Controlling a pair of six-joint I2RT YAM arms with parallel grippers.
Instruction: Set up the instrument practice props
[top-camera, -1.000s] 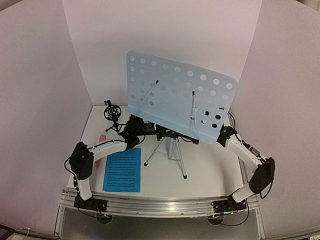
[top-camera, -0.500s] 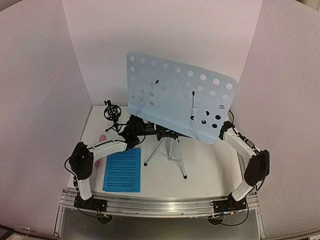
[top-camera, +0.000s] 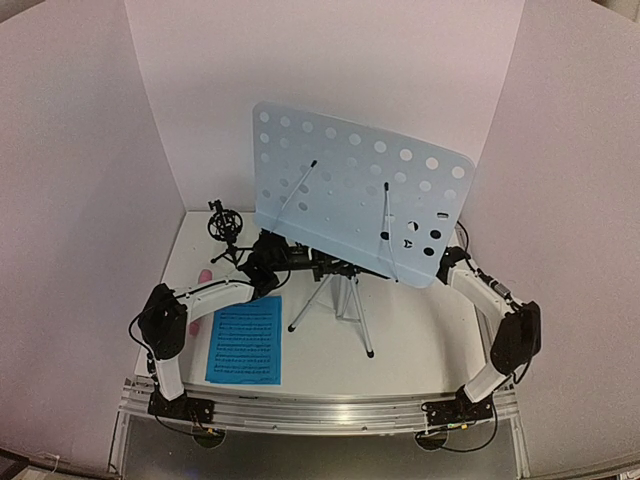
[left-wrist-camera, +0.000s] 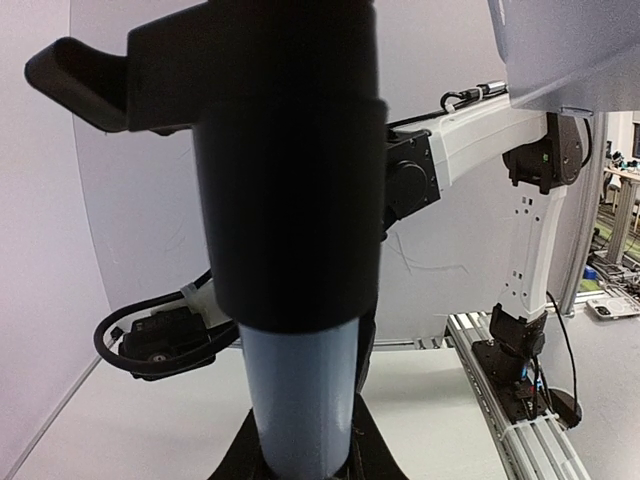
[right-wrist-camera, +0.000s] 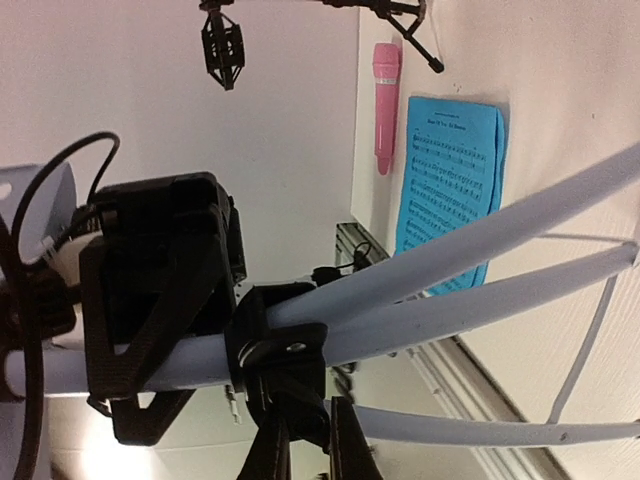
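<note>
The pale-blue perforated music stand (top-camera: 360, 195) stands on its silver tripod (top-camera: 335, 300) at mid table. My left gripper (top-camera: 268, 265) is shut on the stand's post (left-wrist-camera: 300, 390), just below a black collar. My right gripper (top-camera: 450, 265) reaches in behind the desk's lower right corner. In the right wrist view its jaws (right-wrist-camera: 305, 425) close on the black leg hub (right-wrist-camera: 288, 365). One blue sheet-music page (top-camera: 245, 340) lies flat at front left; a second page is not in view. The pink microphone (right-wrist-camera: 386, 100) lies left of the page. The black tripod mic holder (top-camera: 225, 228) stands at back left.
White walls enclose the table on three sides. The metal rail (top-camera: 320, 410) with both arm bases runs along the near edge. The tripod legs (top-camera: 365, 335) spread toward the front. Black cables (left-wrist-camera: 150, 345) hang by the left wrist.
The right arm's elbow has swung inward and its wrist has risen slightly behind the desk's corner. The left arm, the stand, the page and the microphone have not moved.
</note>
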